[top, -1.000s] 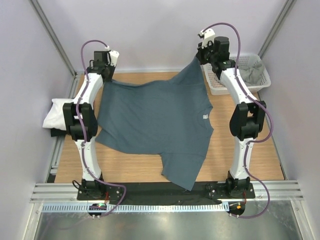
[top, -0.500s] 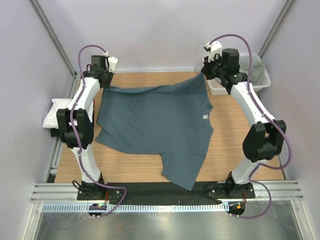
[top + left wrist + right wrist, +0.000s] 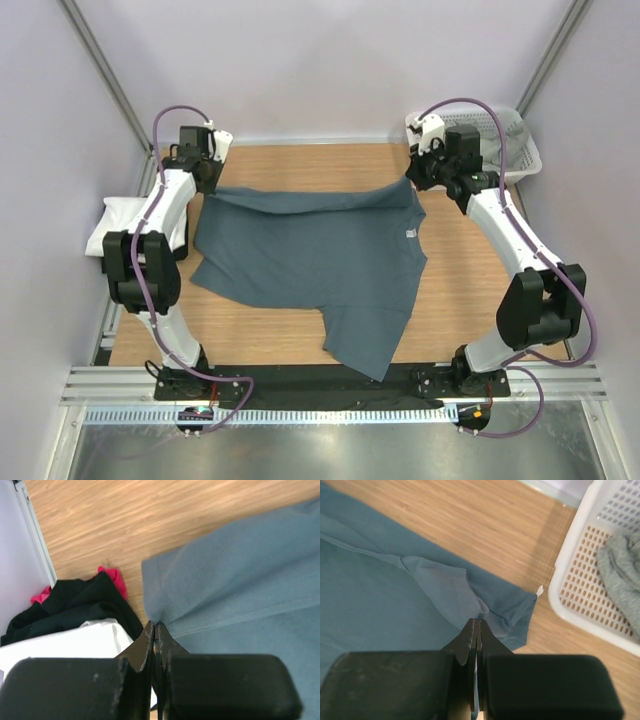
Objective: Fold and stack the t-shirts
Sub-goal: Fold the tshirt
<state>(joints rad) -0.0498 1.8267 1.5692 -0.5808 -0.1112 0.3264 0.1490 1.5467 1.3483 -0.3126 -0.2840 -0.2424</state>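
Slate-blue t-shirt point(image 3: 310, 250) is pinched at both far corners.

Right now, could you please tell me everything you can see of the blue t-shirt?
The blue t-shirt is soft slate-blue cloth with short sleeves and a small white tag near its right edge. It lies spread and wrinkled on the wooden table, one sleeve reaching past the table's near edge. The left pincer and the right pincer are each shut on its far edge, one at either end.
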